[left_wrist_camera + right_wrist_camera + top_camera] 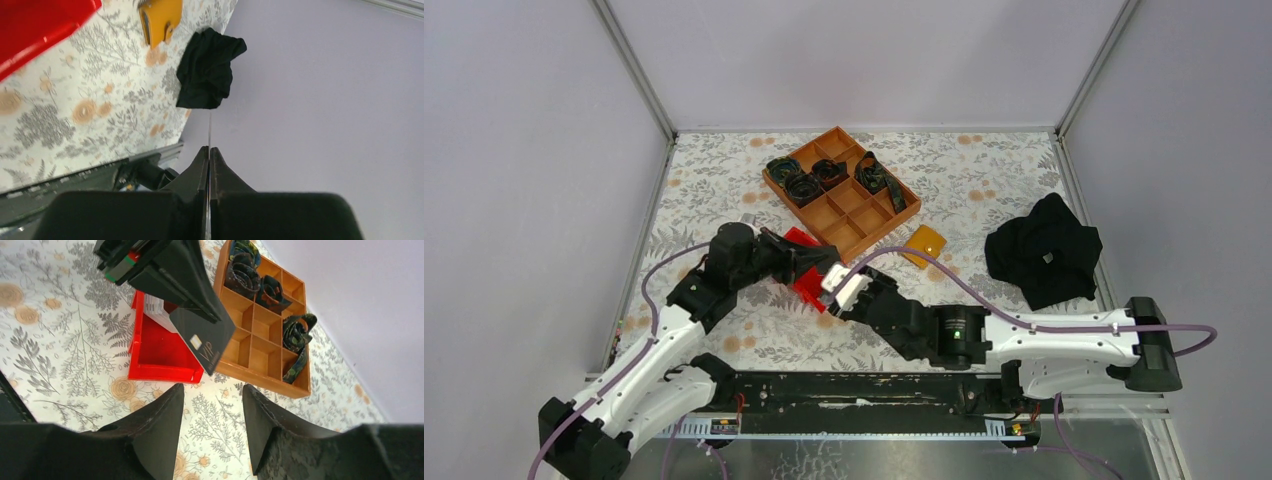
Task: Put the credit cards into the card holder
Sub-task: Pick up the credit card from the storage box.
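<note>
L claw [212,317] is being clamped on 1 dark VIP credit card [205,340] by 1 red bin [160,347]. R claw [212,400] is being held apart, empty. 1 card holder [924,244] is being seen on table [984,190] nr 1 compartment tray [839,190].

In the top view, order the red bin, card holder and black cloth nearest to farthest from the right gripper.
1. Red bin, just left of the right gripper.
2. Card holder, farther back, to the right.
3. Black cloth, far right.

Left wrist view crops the card holder [167,15].
</note>
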